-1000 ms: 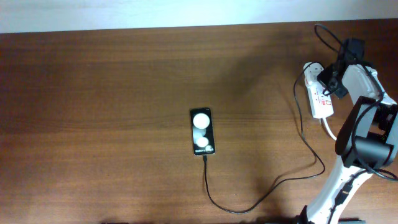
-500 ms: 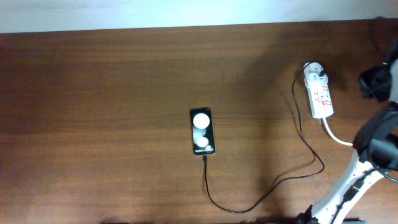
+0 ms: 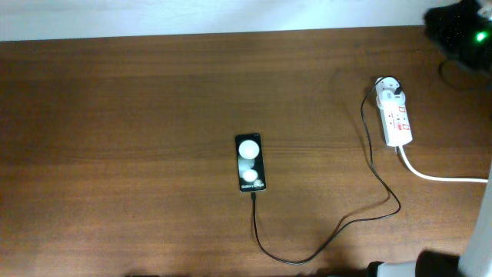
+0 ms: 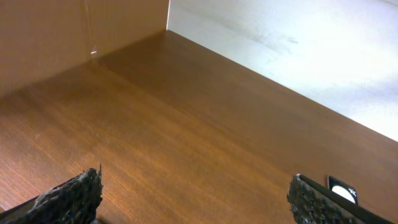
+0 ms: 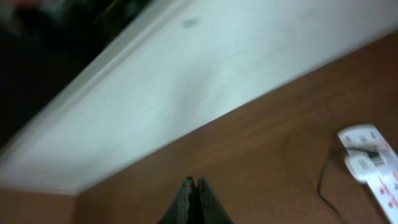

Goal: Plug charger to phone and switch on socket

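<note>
The black phone point(image 3: 250, 162) lies flat mid-table, two round white reflections on its face. The charger's thin black cable point(image 3: 330, 235) runs from the phone's near end in a loop to a white plug point(image 3: 390, 94) on the white socket strip point(image 3: 396, 118) at the right. The strip also shows in the right wrist view point(image 5: 373, 165). My right gripper point(image 5: 194, 182) is shut and empty, held above the table's far right corner, away from the strip. My left gripper point(image 4: 196, 186) is open over bare wood, with the phone's corner point(image 4: 341, 186) beside its right finger.
The strip's thick white cord point(image 3: 442, 177) runs off the right edge. The right arm's base point(image 3: 419, 269) sits at the bottom right. A pale wall point(image 3: 192, 15) borders the table's far edge. A brown panel point(image 4: 43, 37) stands at the left in the left wrist view.
The right arm has lifted off the socket strip and swung up and away to the far right corner. The phone, cable and strip have not moved.
</note>
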`<act>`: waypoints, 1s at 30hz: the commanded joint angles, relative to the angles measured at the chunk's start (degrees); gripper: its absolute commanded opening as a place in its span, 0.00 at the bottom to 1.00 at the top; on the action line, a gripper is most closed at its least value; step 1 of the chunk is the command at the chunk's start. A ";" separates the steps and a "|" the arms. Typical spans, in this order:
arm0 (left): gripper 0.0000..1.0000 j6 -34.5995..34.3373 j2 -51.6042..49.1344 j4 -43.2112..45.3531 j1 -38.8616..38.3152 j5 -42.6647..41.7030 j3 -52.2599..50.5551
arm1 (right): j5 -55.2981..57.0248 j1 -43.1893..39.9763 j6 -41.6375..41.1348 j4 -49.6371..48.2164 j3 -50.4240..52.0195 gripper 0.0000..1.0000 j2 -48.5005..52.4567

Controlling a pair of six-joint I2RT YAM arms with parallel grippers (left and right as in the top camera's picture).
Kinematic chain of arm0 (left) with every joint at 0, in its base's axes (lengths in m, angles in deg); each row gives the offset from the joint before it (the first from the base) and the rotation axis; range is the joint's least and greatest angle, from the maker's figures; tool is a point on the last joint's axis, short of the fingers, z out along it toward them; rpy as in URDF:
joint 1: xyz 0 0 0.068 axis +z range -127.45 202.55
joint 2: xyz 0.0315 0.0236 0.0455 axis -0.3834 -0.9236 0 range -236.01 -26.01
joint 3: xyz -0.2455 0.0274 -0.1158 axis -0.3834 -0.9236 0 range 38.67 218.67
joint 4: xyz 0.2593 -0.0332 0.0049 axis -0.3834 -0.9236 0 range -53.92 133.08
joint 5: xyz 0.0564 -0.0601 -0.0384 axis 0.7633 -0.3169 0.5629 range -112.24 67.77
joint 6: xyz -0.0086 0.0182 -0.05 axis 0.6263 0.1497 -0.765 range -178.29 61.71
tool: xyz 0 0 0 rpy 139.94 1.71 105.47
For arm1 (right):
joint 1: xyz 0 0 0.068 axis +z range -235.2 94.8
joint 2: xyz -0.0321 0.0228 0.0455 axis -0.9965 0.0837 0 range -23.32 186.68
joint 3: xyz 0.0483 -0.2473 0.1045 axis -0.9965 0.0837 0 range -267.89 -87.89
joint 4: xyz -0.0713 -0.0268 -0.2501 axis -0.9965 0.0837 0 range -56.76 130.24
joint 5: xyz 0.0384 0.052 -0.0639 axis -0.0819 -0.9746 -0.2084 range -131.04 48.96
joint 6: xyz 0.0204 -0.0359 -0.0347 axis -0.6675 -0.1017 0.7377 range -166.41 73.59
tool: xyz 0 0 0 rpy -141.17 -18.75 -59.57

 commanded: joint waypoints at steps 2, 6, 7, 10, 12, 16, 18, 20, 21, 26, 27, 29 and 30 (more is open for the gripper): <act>0.99 -0.11 -0.11 0.07 0.24 0.83 0.20 | 8.02 8.50 11.91 8.33 -0.35 0.04 -4.83; 0.99 -0.11 -0.11 0.04 0.24 0.83 0.20 | 32.61 7.21 -4.00 22.43 -0.33 0.04 2.71; 0.99 -0.11 -0.11 0.04 0.24 0.83 0.20 | 32.63 7.21 -3.98 23.69 -0.33 0.04 4.81; 0.99 -0.11 -0.11 0.07 0.24 0.83 0.20 | 30.45 6.01 -4.09 24.57 -0.33 0.04 17.88; 0.99 -0.11 -0.11 0.04 0.24 0.83 0.20 | 29.27 1.81 -8.68 24.37 -0.33 0.04 24.92; 0.99 -0.11 -0.11 0.07 0.24 0.83 0.20 | 23.93 -9.46 -7.80 22.16 -0.33 0.04 35.08; 0.99 -0.11 -0.11 0.07 0.24 0.83 0.20 | 23.63 -10.71 -6.64 18.16 -0.22 0.04 35.82; 0.99 -0.11 -0.11 0.04 0.24 0.83 0.20 | 22.12 -10.69 -5.84 15.28 -0.11 0.04 37.57; 0.99 -0.11 -0.11 0.04 0.24 0.83 0.20 | 18.23 -10.69 -4.04 14.27 -0.11 0.04 38.91; 0.99 -0.11 -0.11 0.02 0.24 0.83 0.20 | 16.20 -11.39 -1.11 11.91 -0.07 0.04 44.35; 0.99 -0.11 -0.11 0.04 0.24 0.83 0.20 | 16.24 -10.99 -1.11 10.73 0.15 0.04 44.41; 0.99 -0.11 -0.11 0.04 0.24 0.83 0.20 | 16.46 -10.95 -1.14 9.90 0.15 0.04 45.57; 0.99 -0.11 -0.11 0.04 0.24 0.83 0.20 | 16.41 -11.13 -1.14 9.49 0.15 0.04 46.75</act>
